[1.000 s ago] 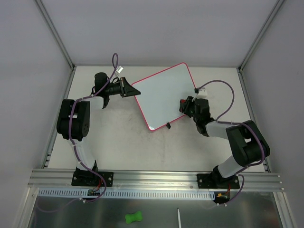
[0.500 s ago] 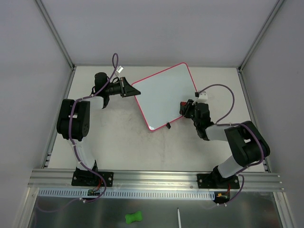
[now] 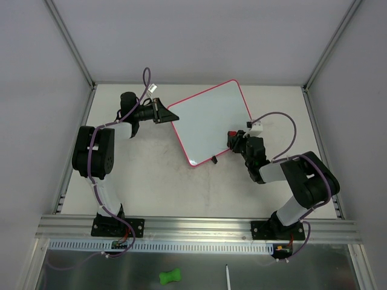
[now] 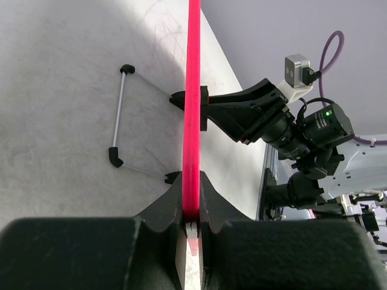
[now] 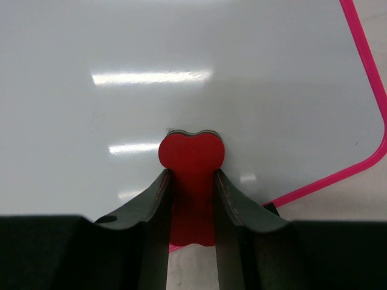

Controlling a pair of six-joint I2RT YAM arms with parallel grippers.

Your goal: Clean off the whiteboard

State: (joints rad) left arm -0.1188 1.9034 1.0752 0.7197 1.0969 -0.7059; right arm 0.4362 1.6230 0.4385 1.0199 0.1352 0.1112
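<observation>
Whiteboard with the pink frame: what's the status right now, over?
Left jaws shut on the edge of the flat pink-framed whiteboard. Right jaws shut on a red bone-shaped eraser over the board's corner. Surface looks clean, nothing in the way.

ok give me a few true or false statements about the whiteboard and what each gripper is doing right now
1. The left gripper is clamped on the pink frame of the whiteboard. True.
2. The right gripper is open and empty. False: it is shut on a red eraser, held at the board near a rounded corner.
3. Black writing covers the board beside the eraser. False: in the right wrist view that area is plain white, with only light reflections.
4. A green object lies on the metal shelf nearer than the arm bases. True.
</observation>
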